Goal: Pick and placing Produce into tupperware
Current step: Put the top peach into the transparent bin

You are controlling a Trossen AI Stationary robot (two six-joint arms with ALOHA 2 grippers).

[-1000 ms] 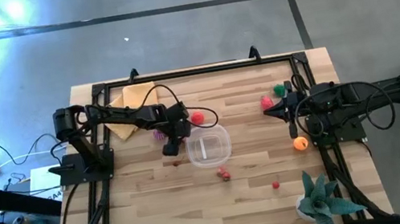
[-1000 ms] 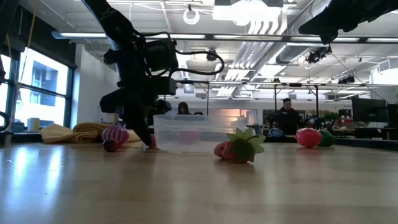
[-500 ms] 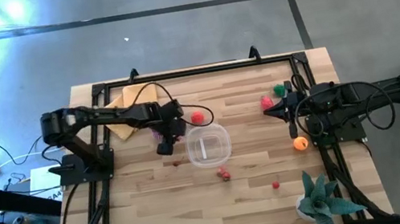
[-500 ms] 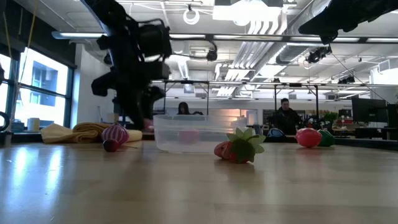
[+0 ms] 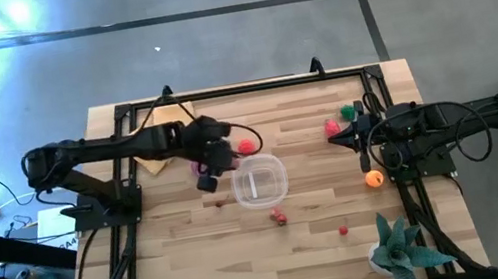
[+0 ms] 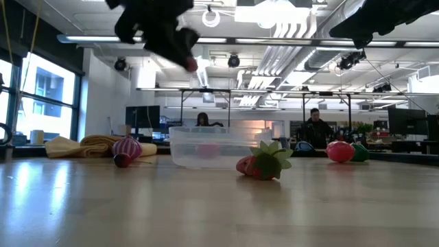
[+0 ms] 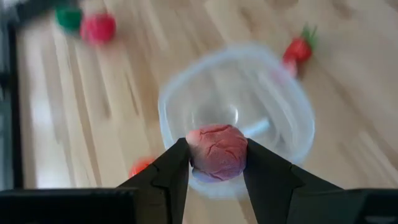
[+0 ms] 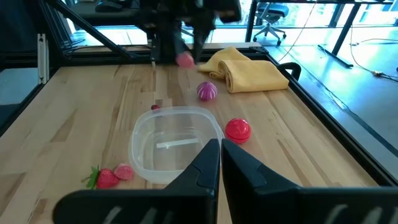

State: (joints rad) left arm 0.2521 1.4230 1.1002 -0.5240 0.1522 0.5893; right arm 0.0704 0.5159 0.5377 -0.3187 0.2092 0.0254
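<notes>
- High view, far-left corner: a folded yellow cloth (image 5: 159, 134) lies under the left arm's reach.
- Just right of it, the left gripper (image 5: 217, 157) hangs raised above the table, its fingers pinching a small pink-red produce piece (image 7: 216, 151).
- A purple piece (image 5: 200, 167) sits on the table below that gripper, and a red ball (image 5: 247, 145) just beyond it on the far side.
- The tupperware (image 5: 278, 181) lies immediately right of the held piece and looks empty; the release, as I judge it, needs only a short carry rightward, then a drop.
- Near the tub lies a strawberry pair (image 5: 279, 217), with one more red bit (image 5: 343, 230) farther right.
- At the right edge the right gripper (image 5: 338, 138) waits, fingers pressed nearly together, beside red and green pieces (image 5: 332, 127) and an orange one (image 5: 373, 178).
</notes>
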